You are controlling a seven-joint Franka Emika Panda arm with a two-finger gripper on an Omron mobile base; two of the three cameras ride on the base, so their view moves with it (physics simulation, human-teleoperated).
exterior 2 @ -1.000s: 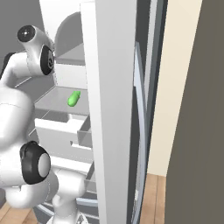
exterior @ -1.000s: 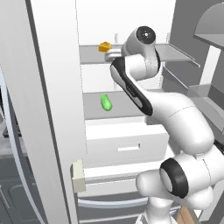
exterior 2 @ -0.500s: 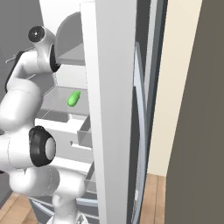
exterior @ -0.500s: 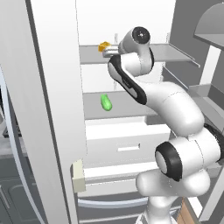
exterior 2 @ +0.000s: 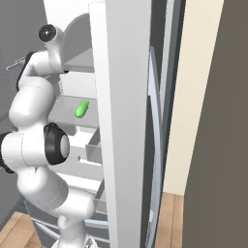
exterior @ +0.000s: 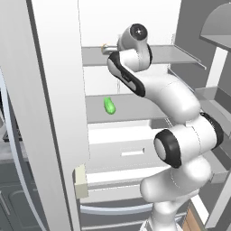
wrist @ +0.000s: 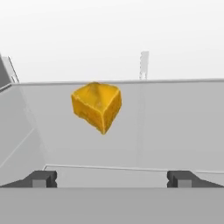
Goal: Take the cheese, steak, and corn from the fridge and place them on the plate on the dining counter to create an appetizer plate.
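Note:
The cheese [wrist: 96, 107], an orange-yellow wedge, sits on the upper shelf of the white fridge [exterior: 135, 53], ahead of my gripper [wrist: 113, 179] and slightly left of centre. Both fingertips [wrist: 41, 178] stand wide apart with nothing between them, so the gripper is open and short of the cheese. In the left base view my hand reaches into that upper shelf, and only an orange sliver of the cheese [exterior: 104, 46] shows past it. The green corn [exterior: 109, 106] lies on the shelf below, also seen as corn [exterior 2: 81, 109] from the right. The steak, plate and dining counter are out of view.
The fridge's left door [exterior: 49, 117] stands open close beside the arm, and the right door [exterior 2: 126, 121] blocks much of the right base view. White drawers [exterior: 124, 153] sit under the corn's shelf, partly pulled out. Door bins [exterior: 212, 97] hang at the right.
The arm has stretched further into the upper shelf, bringing the hand up to the cheese, which is now mostly hidden behind it in the left base view. The corn has not moved.

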